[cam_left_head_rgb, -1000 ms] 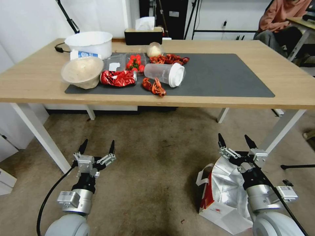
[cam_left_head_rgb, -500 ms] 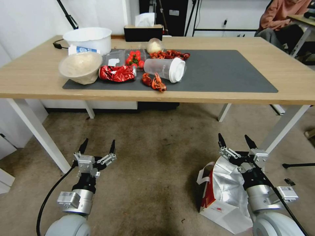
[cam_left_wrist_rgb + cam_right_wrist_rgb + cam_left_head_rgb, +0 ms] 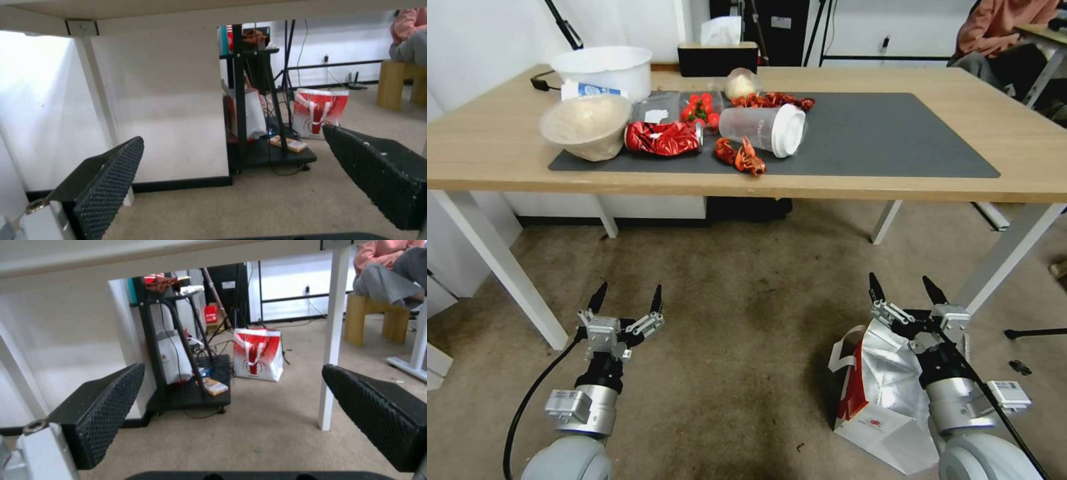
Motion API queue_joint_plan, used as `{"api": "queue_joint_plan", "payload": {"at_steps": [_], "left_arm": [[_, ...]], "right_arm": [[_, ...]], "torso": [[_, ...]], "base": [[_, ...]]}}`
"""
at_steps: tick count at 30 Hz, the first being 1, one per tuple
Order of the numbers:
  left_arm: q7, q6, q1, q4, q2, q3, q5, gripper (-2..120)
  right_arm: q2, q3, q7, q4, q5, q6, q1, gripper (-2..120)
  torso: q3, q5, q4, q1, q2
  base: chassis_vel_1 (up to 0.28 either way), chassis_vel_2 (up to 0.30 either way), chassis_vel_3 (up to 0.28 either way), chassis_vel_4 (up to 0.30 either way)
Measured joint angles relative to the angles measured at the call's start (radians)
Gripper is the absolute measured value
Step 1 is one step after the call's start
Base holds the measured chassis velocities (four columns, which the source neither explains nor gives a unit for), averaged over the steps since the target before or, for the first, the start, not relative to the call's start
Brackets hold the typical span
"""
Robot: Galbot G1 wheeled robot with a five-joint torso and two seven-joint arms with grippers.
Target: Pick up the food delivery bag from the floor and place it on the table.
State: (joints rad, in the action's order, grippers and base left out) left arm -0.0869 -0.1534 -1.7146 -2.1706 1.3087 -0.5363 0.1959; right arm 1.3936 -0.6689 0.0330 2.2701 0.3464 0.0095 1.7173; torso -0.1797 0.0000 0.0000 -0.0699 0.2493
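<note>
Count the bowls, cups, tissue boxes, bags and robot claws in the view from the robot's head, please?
Bowls: 2, the white bowl and the beige bowl
Cups: 1, the lidded cup, lying on its side
Tissue boxes: 1, the tissue box
Bags: 1, the food delivery bag on the floor
Claws: 2, the left gripper and the right gripper, both open
Total: 7

We see big white tub [image 3: 603,67] at far left, tan bowl [image 3: 586,126] upright near it. Shiny red can [image 3: 662,138] lies just beside bowl. Clear cup with white lid [image 3: 764,130] lies on side. Red crayfish [image 3: 740,155] sits near cup, more red bits behind. Small red tomatoes [image 3: 700,111] in clear box. Black tissue box [image 3: 718,55] at back.
</note>
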Motion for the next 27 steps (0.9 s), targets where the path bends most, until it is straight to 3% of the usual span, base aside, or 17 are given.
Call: {"api": "queue_joint_plan", "payload": {"at_steps": [27], "left_arm": [[0.0, -0.003, 0.004, 0.011, 0.004, -0.003, 0.002, 100]], "right_arm": [[-0.004, -0.012, 0.0, -0.018, 0.015, 0.002, -0.014, 100]], "torso": [[0.082, 0.0, 0.0, 0.022, -0.104]], "base": [[0.0, 0.0, 0.0, 0.0]]}}
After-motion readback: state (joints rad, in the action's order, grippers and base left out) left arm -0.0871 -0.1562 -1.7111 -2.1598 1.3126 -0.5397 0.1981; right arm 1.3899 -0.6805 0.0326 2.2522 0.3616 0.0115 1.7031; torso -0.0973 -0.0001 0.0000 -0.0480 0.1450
